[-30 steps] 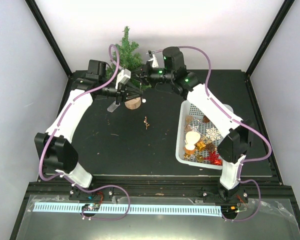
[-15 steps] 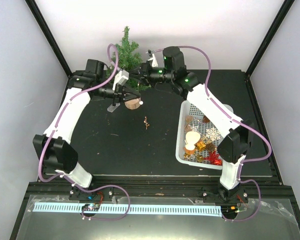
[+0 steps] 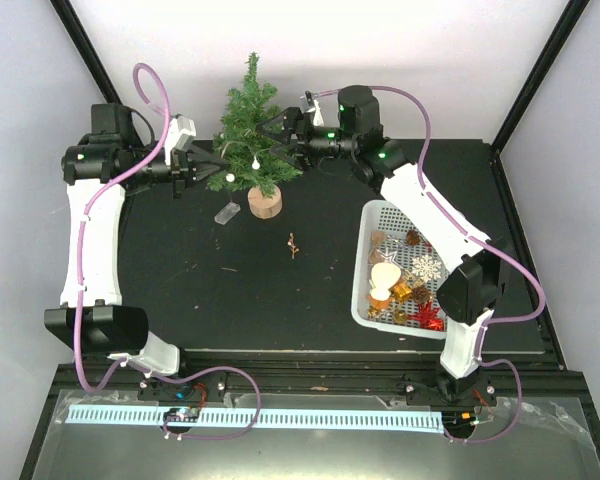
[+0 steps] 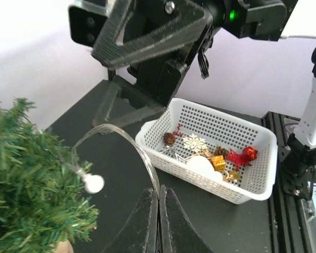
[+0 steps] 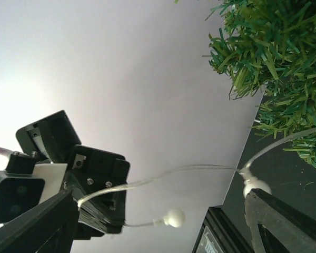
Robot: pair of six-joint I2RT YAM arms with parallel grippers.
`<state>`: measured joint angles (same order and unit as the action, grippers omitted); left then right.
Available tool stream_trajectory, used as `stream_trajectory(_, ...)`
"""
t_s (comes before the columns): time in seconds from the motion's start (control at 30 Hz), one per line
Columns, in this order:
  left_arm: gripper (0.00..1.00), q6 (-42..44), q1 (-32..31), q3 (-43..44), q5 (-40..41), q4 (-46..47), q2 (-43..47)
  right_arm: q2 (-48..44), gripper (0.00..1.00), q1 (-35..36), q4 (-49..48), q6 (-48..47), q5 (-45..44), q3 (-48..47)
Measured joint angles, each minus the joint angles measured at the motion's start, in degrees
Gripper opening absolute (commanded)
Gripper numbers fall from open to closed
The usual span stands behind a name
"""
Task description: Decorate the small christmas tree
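Swinging out to the left since a second ago, my left arm has carried my left fingers (image 4: 158,206) away from the small christmas tree (image 3: 252,140), and they are pinched tight on the thin clear light string (image 4: 124,134). My right fingers (image 3: 283,138), closed a second ago, now stand wide. The strand runs through the gap between them, and one white bulb (image 5: 255,186) sits just beside one finger; I cannot tell whether it touches. I read this as the right side letting go so that the strand rests on the branches while I hold the left end taut. With my left arm drawn back, the tree shows almost whole. It stands at the far middle of the counter (image 3: 230,290), between my two sets of fingers and apart from the white basket (image 3: 365,300). Its long axis is upright, tip pointing straight up, trunk planted on the round wooden base (image 3: 265,205).
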<state>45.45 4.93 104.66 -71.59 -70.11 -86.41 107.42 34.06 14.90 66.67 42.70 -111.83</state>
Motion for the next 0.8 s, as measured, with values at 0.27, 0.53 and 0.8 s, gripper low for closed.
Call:
stream_trajectory(0.27, 0.02, -1.0, 4.9, 7.3, 0.5, -1.6, -3.2, -1.4, 0.87, -1.7, -0.1, -1.0, 1.1, 3.5)
stream_trajectory(0.53, 0.02, -7.8, 9.4, 16.5, 3.3, 2.8, -9.1, -7.4, 0.88, -6.0, 3.7, -5.6, 1.4, 8.5)
stream_trajectory(0.8, 0.02, -14.3, 7.3, 27.1, 12.8, 11.1, -16.9, -12.4, 0.88, -6.4, 4.5, -8.6, 2.3, 11.4)
